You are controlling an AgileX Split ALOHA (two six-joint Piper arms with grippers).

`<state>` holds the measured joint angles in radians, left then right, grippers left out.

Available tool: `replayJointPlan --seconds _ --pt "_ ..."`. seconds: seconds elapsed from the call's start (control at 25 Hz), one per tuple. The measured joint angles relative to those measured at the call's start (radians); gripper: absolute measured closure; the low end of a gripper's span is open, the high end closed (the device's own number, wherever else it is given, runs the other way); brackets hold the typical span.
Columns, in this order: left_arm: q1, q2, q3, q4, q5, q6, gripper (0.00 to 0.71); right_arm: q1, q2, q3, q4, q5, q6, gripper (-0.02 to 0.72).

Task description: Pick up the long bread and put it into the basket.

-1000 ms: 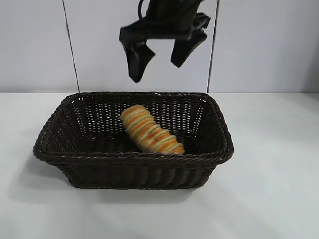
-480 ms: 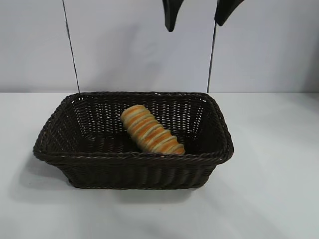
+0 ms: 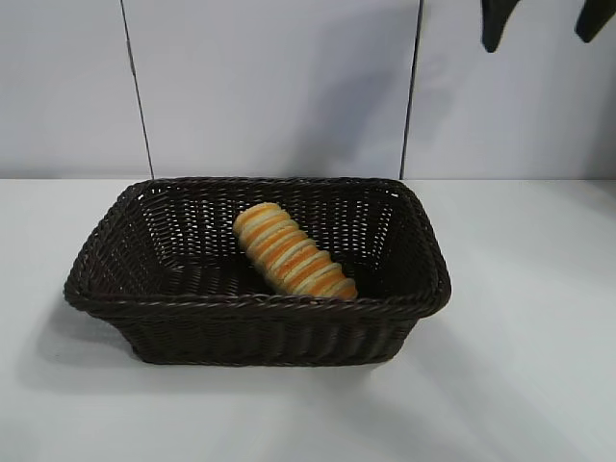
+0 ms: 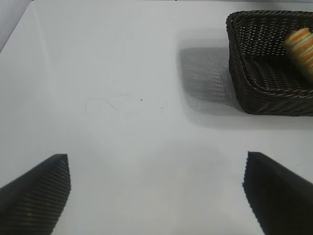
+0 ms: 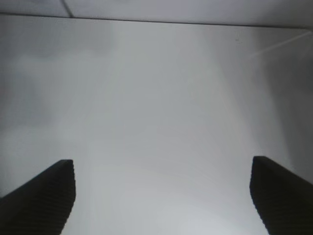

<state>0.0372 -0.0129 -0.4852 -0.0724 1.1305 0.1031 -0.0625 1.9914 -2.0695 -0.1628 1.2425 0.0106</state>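
The long bread point(image 3: 292, 252), striped orange, tan and pale green, lies slantwise inside the dark-brown woven basket point(image 3: 260, 301) at the table's middle. My right gripper point(image 3: 542, 24) is open and empty, high at the upper right, well clear of the basket; only its two dark fingertips point(image 3: 494, 27) show. The right wrist view shows that gripper point(image 5: 163, 196) open over bare white table. My left gripper point(image 4: 156, 196) is open and empty over bare table, with the basket point(image 4: 254, 88) and one end of the bread point(image 4: 303, 46) some way off.
The white table point(image 3: 539, 366) spreads around the basket on all sides. A pale panelled wall point(image 3: 269, 87) with dark seams stands behind it.
My right gripper has risen and moved right, from just above the basket's back rim to the upper right corner. The bread and basket have not moved.
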Motion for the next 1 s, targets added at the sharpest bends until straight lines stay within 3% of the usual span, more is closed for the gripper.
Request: replayJointPlan --seconds 0.48,1.0 --pt "0.000 0.000 0.000 0.000 0.000 0.000 0.016 -0.056 -0.265 0.019 0.040 0.008 -0.004 0.009" --pt "0.000 0.000 0.000 0.000 0.000 0.000 0.016 -0.056 -0.995 0.409 0.031 0.026 -0.004 0.008"
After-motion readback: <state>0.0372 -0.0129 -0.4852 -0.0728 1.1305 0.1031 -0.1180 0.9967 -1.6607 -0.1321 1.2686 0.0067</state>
